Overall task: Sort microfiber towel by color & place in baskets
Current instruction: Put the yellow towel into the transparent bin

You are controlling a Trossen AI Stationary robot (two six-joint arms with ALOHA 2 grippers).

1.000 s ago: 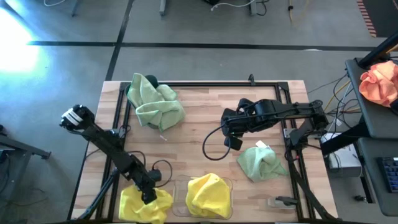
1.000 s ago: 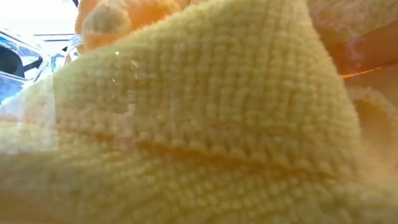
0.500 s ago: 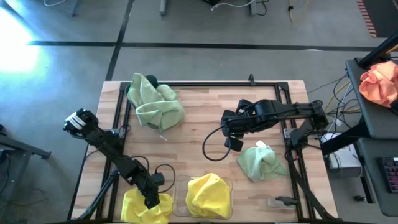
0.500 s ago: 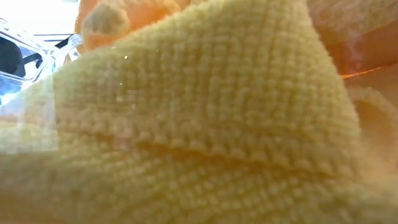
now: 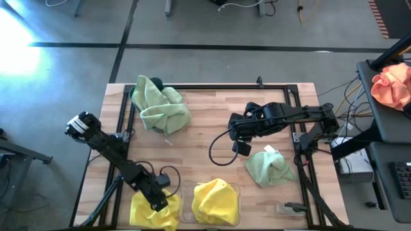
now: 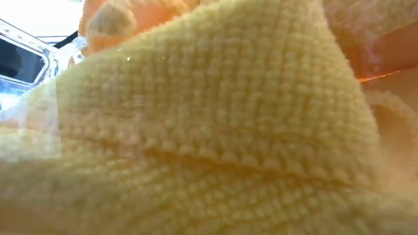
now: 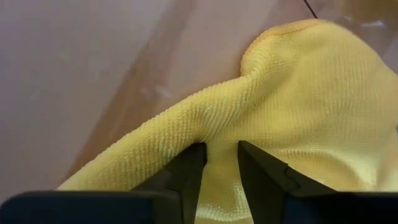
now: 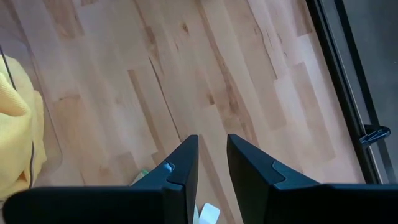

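Note:
A bright yellow microfiber towel [image 5: 149, 215] lies crumpled at the table's near left corner, and my left gripper [image 5: 158, 200] is down on it, shut on a raised fold [image 7: 221, 134]. Another yellow towel [image 5: 215, 202] fills the clear basket [image 5: 183, 191] at the near edge and covers the low view [image 6: 215, 130]. Pale green towels [image 5: 164, 109] are heaped on the dark teal basket [image 5: 156, 83] at the far left. One green towel [image 5: 270, 168] lies on the table at the right. My right gripper [image 5: 240, 146] hangs above the table near it, slightly open and holding nothing [image 8: 211, 155]. My left gripper pinches a raised ridge of the yellow towel [image 7: 219, 146] between its two fingers, which come steeply from above, slanting toward the near edge. The fingers [image 7: 189, 171] straddle the fold across its length. The rest of the towel lies slack on the table.
A black frame rail [image 5: 212, 86] runs around the tabletop. A dark cable [image 5: 215, 151] loops over the wood below the right arm. An orange-pink cloth bundle [image 5: 392, 86] sits on a stand off the table's right side. Bare wood [image 5: 205, 128] lies in the middle.
My left gripper has tipped more steeply and sunk a little onto the yellow towel at the near left corner. The towel has bunched up: its left part has drawn in toward the fingers. My right arm has kept still.

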